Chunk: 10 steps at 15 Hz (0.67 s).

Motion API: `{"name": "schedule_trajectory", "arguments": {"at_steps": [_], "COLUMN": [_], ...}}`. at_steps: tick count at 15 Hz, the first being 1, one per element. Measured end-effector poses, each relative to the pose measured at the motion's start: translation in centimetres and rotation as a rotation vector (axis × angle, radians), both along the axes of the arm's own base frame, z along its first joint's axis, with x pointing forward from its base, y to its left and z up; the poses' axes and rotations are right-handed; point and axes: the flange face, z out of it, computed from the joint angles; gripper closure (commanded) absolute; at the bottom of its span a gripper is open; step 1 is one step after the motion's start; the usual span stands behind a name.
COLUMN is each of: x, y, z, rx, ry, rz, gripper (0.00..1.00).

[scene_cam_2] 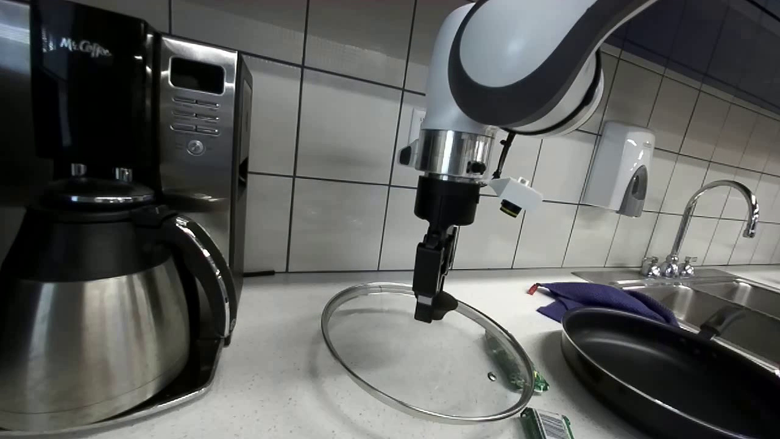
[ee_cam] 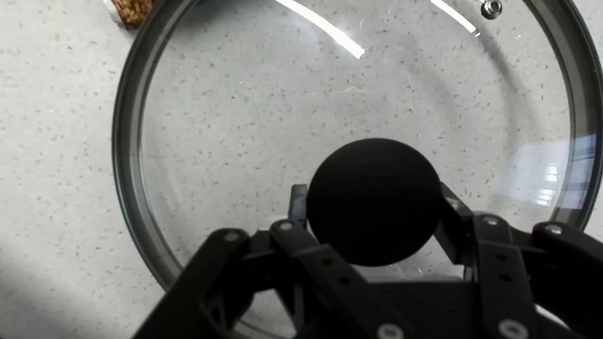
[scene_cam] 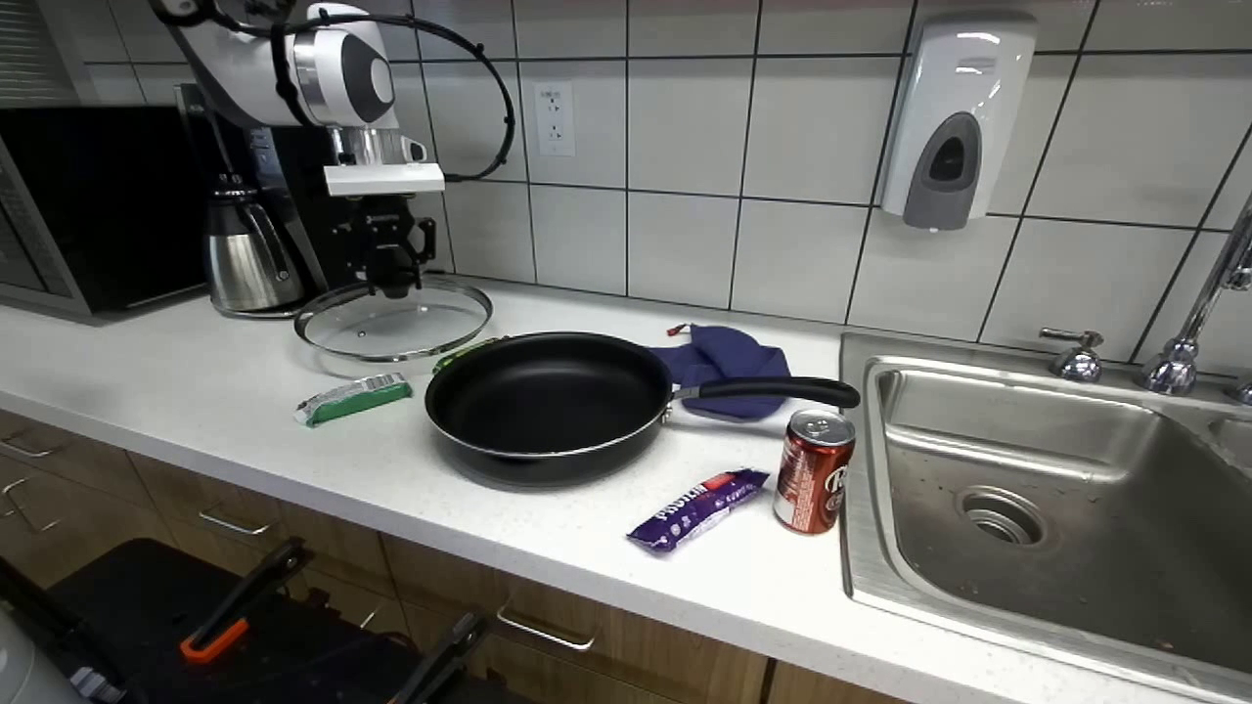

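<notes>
Lid (ee_cam: 264, 113): round, clear glass
Rim (ee_cam: 128, 141): grey metal, framing the whole glass
Knob (ee_cam: 374, 202): black, round, pinched from both sides
Vent (ee_cam: 492, 8): small, metal-ringed, near the rim
Place: over the white counter (scene_cam: 196, 362), between coffee maker (scene_cam_2: 201, 146) and frying pan (scene_cam: 548, 396)
Tilt: edge toward the counter's front lower; contact there unclear

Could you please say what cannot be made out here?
Knob of the lid, in an exterior view: partly hidden by the gripper.
Fine print on the purple wrapper, in an exterior view: too small.
Brown thing, wrist view: cut off by the top edge.
Inside of the carafe, in an exterior view: hidden by its wall.
</notes>
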Motion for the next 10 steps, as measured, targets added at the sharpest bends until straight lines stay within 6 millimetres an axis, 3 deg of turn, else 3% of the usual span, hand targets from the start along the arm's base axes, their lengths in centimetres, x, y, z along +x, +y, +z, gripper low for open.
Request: {"name": "schedule_trajectory", "arguments": {"at_steps": [10], "x": [-0.4], "y": [5.1], "z": [-2.6], "rx": [-0.026], "ry": [0.007], "rz": [0.133], "gripper": [0.61]}}
